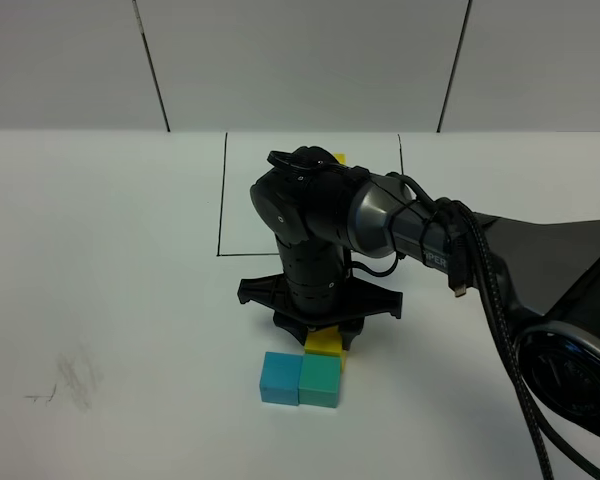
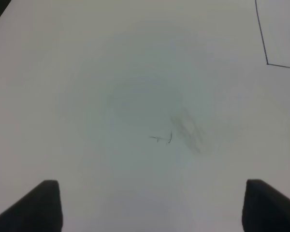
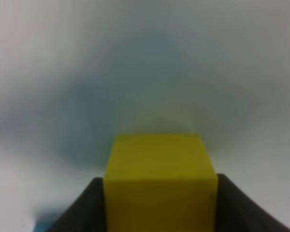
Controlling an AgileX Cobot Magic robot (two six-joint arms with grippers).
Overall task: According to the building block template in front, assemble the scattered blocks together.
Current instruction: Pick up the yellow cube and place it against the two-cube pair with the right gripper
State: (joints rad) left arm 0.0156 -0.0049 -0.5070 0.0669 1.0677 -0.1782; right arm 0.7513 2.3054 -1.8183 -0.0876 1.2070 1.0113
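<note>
1. Right gripper (image 1: 325, 328) clamps the yellow cube (image 3: 159, 179) by opposite flat faces, just behind the teal cube (image 1: 320, 381).
2. Blue cube (image 1: 279, 378) touches the teal cube.
3. Cube looks light, rigid, smooth-faced: likely slips if gripped off-centre.
4. Left gripper (image 2: 150, 205) spread wide, empty.

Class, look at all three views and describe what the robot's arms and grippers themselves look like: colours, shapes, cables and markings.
The right arm is glossy black with a grey metallic section, rounded joints, and white lettering that is partly hidden. Black cables loop along it. Its gripper has a wide black crossbar. The left gripper shows only two dark, matte jaw tips with blunt ends.
</note>
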